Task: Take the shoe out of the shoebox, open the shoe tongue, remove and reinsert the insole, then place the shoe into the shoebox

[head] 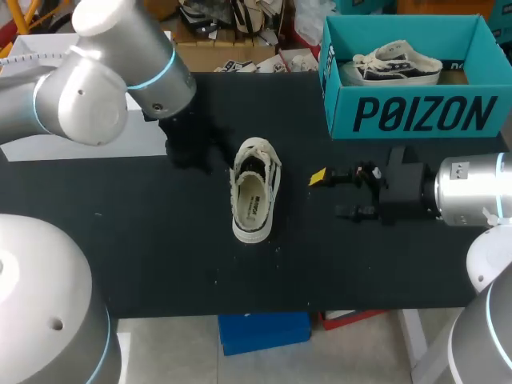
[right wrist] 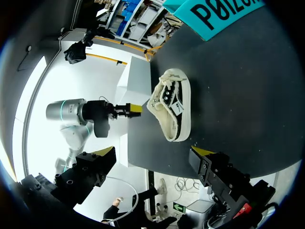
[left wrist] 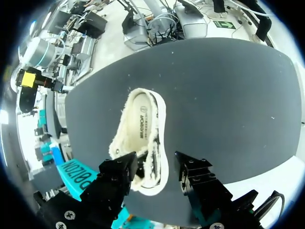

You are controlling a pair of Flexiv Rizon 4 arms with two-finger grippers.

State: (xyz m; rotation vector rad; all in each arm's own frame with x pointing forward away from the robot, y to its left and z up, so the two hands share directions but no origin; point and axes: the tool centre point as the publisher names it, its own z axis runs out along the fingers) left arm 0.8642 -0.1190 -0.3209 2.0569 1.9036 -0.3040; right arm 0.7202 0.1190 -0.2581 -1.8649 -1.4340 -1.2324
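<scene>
A cream low-top shoe (head: 254, 190) lies on the black table (head: 144, 240), toe away from me, with its printed insole showing. My left gripper (head: 192, 148) hangs just left of the toe. In the left wrist view the toe end of the shoe (left wrist: 143, 133) lies between the open left gripper (left wrist: 156, 169); one finger (left wrist: 195, 174) stands clear of the sole. My right gripper (head: 330, 194) is wide open to the right of the shoe. Its wrist view shows the shoe (right wrist: 171, 105) ahead of the empty right gripper (right wrist: 152, 160). The teal shoebox (head: 416, 116) stands at the back right.
A second shoe (head: 398, 64) lies inside the shoebox. A white surface (head: 80, 140) adjoins the black table at the left. Bare table stretches in front of the shoe towards the near edge.
</scene>
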